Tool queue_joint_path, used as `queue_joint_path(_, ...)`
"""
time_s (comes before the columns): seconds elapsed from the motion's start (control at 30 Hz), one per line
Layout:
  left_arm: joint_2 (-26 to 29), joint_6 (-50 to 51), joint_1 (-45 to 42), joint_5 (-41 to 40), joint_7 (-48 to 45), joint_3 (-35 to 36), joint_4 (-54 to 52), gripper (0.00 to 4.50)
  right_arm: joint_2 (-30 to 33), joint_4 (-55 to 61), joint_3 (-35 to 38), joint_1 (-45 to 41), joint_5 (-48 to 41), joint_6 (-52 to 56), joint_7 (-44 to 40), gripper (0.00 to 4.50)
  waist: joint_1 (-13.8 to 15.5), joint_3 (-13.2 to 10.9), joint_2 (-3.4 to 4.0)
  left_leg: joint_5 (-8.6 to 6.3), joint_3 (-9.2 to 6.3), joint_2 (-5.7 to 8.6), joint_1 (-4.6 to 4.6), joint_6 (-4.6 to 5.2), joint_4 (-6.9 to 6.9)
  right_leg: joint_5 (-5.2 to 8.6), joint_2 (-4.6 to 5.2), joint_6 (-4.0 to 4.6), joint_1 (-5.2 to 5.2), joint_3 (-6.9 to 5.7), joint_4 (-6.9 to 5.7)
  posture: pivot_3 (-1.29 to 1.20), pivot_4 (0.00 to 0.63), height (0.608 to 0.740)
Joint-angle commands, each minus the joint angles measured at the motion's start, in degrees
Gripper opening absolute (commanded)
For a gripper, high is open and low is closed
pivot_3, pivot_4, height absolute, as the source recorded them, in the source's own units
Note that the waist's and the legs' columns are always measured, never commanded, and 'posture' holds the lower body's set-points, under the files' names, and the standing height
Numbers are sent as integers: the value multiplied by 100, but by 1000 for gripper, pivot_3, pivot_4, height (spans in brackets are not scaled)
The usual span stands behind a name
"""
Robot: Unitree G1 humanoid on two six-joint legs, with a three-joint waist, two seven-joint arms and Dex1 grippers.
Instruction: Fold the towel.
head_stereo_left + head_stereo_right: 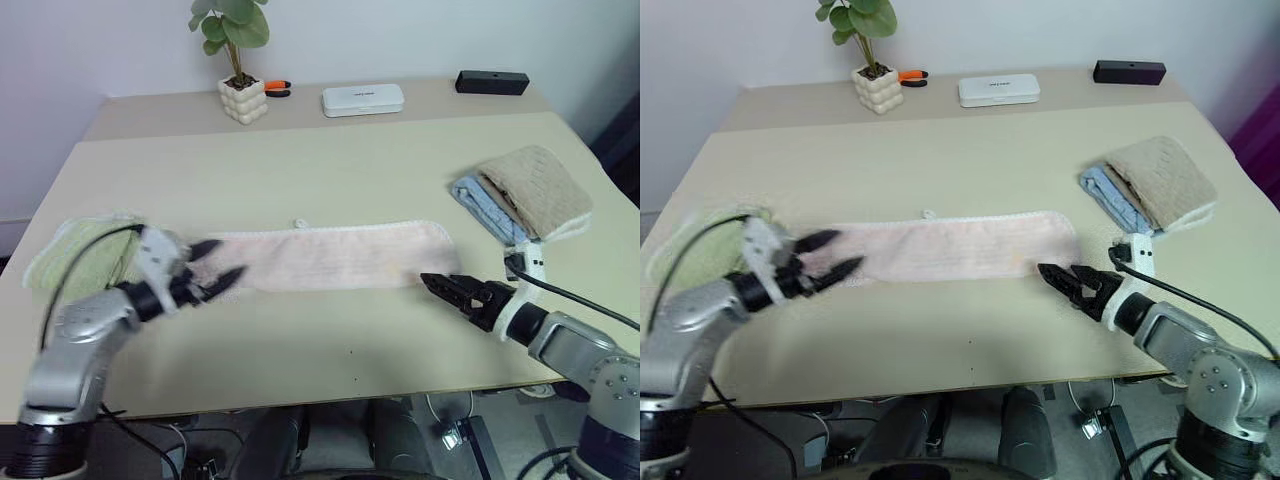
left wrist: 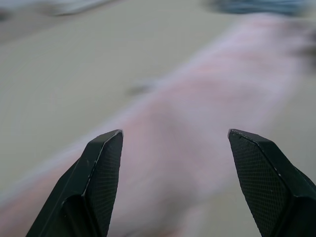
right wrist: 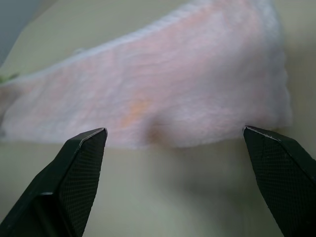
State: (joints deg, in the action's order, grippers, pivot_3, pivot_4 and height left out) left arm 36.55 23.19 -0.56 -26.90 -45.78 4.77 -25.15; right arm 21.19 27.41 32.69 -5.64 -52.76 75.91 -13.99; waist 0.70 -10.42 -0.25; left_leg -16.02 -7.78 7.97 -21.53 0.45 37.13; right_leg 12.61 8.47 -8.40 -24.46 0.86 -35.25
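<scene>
The towel is a pale pink fluffy strip with white edging, lying folded lengthwise across the middle of the table, a little loop at its far edge. My left gripper hovers open at the towel's left end, fingers spread over the pink cloth and holding nothing. My right gripper is open just in front of the towel's right end, slightly off the cloth, with empty space between its fingers.
A light green towel lies at the table's left edge beside my left arm. Folded beige and blue towels sit at the right. At the back stand a potted plant, a white case and a black bar.
</scene>
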Motion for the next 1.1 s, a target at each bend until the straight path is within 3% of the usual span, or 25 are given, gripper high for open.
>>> queue_joint_path(0.03,-85,108,-30,-64,52,-290,-455,3488,-115,24,277,-80,-205,156,440,4479,-2,1,2,0,0,0,0,0,-3,0,0,0,-1,0,0,0,150,740)
queue_joint_path(0.33,-429,148,-100,66,107,-1011,-682,3488,-801,-727,466,-761,-201,-1,1510,4479,-9,9,7,1,1,-6,7,0,0,0,-10,0,4,0,0,0,150,740)
queue_joint_path(0.43,-480,93,-158,128,189,-1017,-583,3488,-922,-1029,430,-1016,-149,-146,1721,3636,-9,10,6,1,1,-6,6,0,0,0,-12,1,4,0,0,0,150,740)
queue_joint_path(0.67,-479,30,-95,203,194,-1021,-552,3488,-868,-1142,556,-1236,-423,-260,1902,130,-11,9,10,1,0,-12,4,0,-4,0,-19,1,0,1,0,0,150,740)
queue_joint_path(0.8,-527,-30,-146,252,211,-1053,-436,3488,-588,-1045,697,-1210,-535,-306,1891,58,-4,8,12,1,0,-13,3,1,-4,0,-19,1,1,1,1,0,150,740)
queue_joint_path(0.97,-603,-122,-294,319,153,-1138,-228,3488,483,-1073,1020,-1080,-589,-405,1490,58,14,6,16,1,-1,-5,-3,2,0,0,-15,1,4,1,9,0,150,740)
queue_joint_path(1.1,-627,-223,-376,376,86,-1184,-59,3488,1218,-859,733,-1071,-619,-483,888,58,-27,4,24,1,12,-29,1,2,-3,0,-30,0,4,2,12,0,150,740)
